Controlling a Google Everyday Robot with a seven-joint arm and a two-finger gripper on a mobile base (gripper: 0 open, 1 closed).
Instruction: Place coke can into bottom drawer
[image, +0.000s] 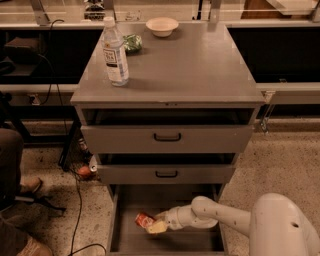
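Observation:
The coke can, small and red, lies tilted low over the floor of the open bottom drawer, left of its middle. My gripper reaches in from the right on a white arm and is shut on the can; a pale fingertip shows just below and right of it. I cannot tell whether the can touches the drawer floor.
The two upper gray drawers with black handles stand slightly ajar above. On the cabinet top are a clear water bottle, a white bowl and a green bag. A person's legs and cables are on the floor at left.

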